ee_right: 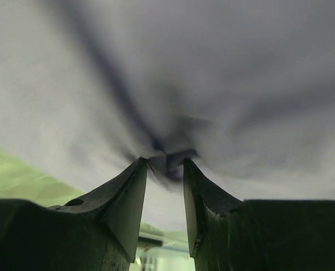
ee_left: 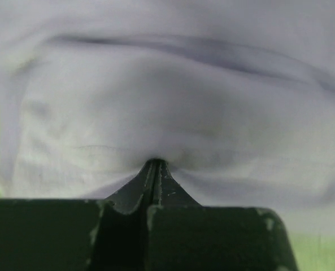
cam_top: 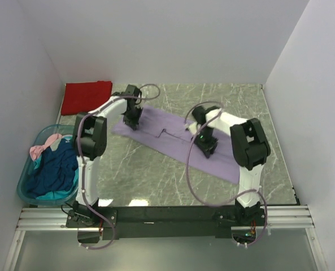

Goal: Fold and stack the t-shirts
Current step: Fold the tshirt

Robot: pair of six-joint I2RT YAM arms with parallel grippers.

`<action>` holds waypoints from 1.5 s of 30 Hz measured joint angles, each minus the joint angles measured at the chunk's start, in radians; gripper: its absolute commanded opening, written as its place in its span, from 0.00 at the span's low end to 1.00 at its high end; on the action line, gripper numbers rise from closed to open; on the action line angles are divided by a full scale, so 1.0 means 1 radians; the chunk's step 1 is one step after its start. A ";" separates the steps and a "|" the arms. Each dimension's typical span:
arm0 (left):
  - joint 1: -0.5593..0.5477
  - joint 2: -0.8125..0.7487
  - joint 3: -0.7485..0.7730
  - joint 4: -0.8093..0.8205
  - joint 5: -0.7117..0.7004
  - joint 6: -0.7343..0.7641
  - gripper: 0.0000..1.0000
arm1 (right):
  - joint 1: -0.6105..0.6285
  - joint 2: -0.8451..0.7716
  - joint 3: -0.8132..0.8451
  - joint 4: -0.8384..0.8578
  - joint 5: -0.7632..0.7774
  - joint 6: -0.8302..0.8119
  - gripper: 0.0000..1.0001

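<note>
A light purple t-shirt [cam_top: 170,141] lies spread across the middle of the table. My left gripper [cam_top: 131,121] is at its far left end; in the left wrist view the gripper [ee_left: 155,164] is shut, pinching the purple cloth [ee_left: 173,101] at its tips. My right gripper [cam_top: 205,148] is over the shirt's right half; in the right wrist view the gripper [ee_right: 166,162] is over a puckered fold of the cloth [ee_right: 212,84] with empty, narrowly parted jaws. A folded red t-shirt [cam_top: 87,96] lies at the back left. Dark blue [cam_top: 57,169] and pink [cam_top: 40,149] t-shirts sit in the tub.
A translucent teal tub [cam_top: 25,176] stands at the left edge of the marbled table [cam_top: 156,180]. White walls close in the back and both sides. The arms' black base rail [cam_top: 167,214] runs along the near edge.
</note>
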 measured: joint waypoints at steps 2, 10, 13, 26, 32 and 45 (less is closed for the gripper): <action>0.014 0.095 0.163 -0.002 -0.017 0.015 0.01 | 0.106 -0.041 -0.064 -0.017 -0.045 0.013 0.39; 0.053 0.249 0.502 0.051 -0.031 0.031 0.15 | 0.336 -0.099 -0.050 -0.084 -0.437 0.056 0.40; 0.053 0.131 0.379 0.090 0.000 0.023 0.15 | 0.226 -0.159 -0.010 -0.091 -0.449 0.062 0.40; 0.024 -0.101 0.077 0.089 0.243 -0.079 0.14 | 0.156 -0.097 -0.132 -0.007 -0.414 0.102 0.32; 0.008 -0.035 0.044 0.080 0.283 -0.096 0.13 | 0.212 -0.078 -0.194 0.024 -0.468 0.144 0.30; -0.023 0.242 0.343 0.004 0.419 -0.102 0.15 | 0.425 -0.083 -0.187 0.113 -0.768 0.174 0.39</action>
